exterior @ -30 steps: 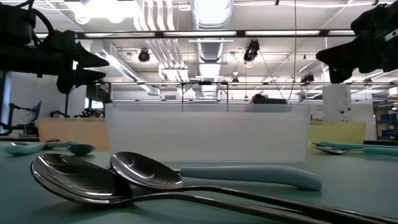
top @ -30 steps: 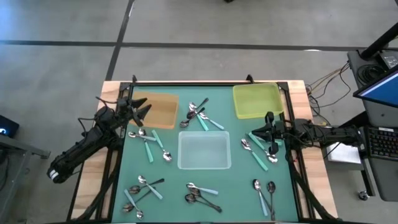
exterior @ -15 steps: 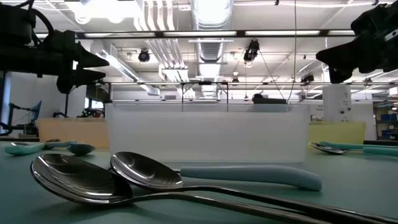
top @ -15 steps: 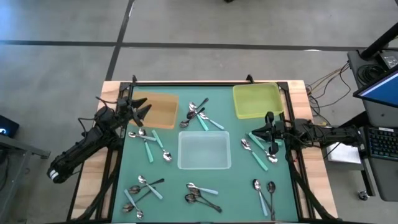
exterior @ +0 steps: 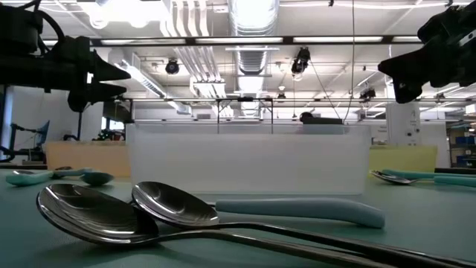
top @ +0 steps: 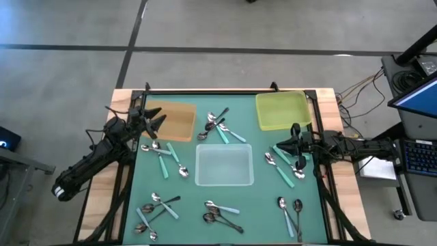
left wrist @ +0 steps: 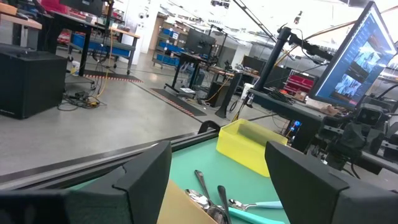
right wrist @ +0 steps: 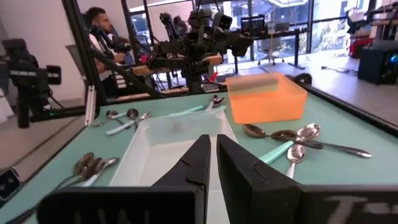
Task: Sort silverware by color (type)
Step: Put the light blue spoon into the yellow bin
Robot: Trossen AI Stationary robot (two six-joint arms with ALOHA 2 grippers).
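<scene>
Small spoons lie flat on the green mat in several clusters: far centre (top: 218,126), left (top: 164,156), right (top: 283,165), and three along the near edge (top: 156,207), (top: 220,213), (top: 292,212). Some are all dark metal, others have teal or pale-blue handles. My left gripper (top: 158,121) (left wrist: 217,158) hangs open above the brown tray (top: 172,121), holding nothing. My right gripper (top: 293,140) (right wrist: 213,142) is shut and empty. It hovers over the far end of the right cluster, pointing toward the clear tray (top: 224,166). Both grippers are well above the table in the low view.
The yellow-green tray (top: 281,111) sits at the far right, the brown one at the far left, the clear one in the middle. A black frame (top: 205,90) rims the mat. Two spoons (exterior: 149,212) lie close before the low camera. A person (right wrist: 102,31) sits beyond the table.
</scene>
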